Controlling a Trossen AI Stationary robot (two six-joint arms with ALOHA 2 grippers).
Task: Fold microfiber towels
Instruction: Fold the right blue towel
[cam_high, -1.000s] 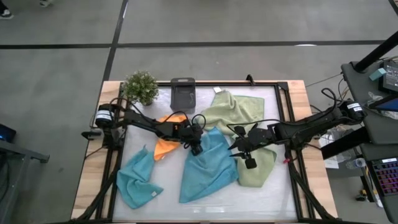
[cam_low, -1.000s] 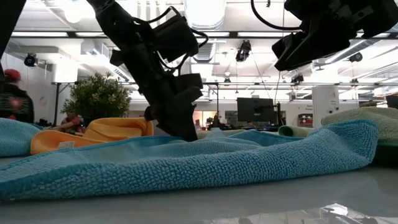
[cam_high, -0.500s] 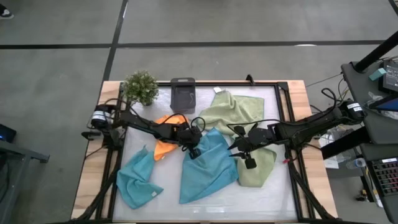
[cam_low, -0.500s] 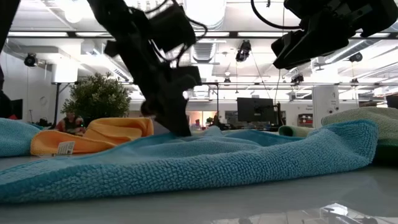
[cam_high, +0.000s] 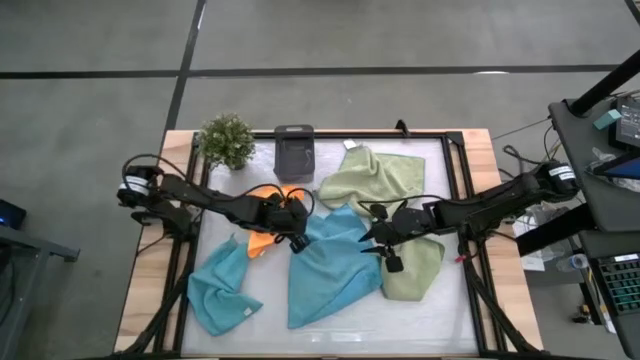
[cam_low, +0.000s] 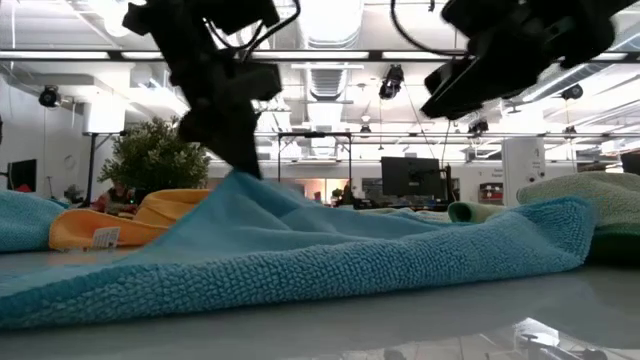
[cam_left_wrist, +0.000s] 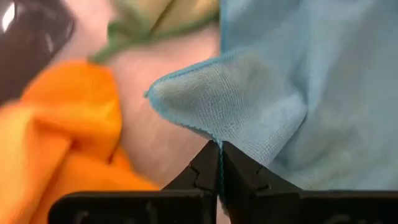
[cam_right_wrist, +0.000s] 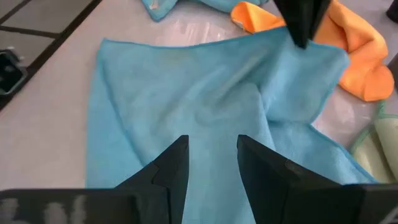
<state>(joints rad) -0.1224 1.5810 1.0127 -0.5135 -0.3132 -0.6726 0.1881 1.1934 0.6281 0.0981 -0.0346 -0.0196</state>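
Blue towel (cam_high: 330, 265): your left gripper (cam_high: 297, 240) has jaws pinched on its corner, lifted off counter (cam_high: 440, 310); right gripper (cam_high: 385, 258) hovers, jaws apart, empty.

Counted five towels: two light blue (cam_high: 333, 262) (cam_high: 218, 290), two sage green (cam_high: 376, 175) (cam_high: 415, 270), one orange (cam_high: 267, 237). Also saw one potted plant (cam_high: 227, 140) and one dark grey box (cam_high: 295, 150). Noted two grippers, left (cam_high: 296, 240) and right (cam_high: 383, 252).
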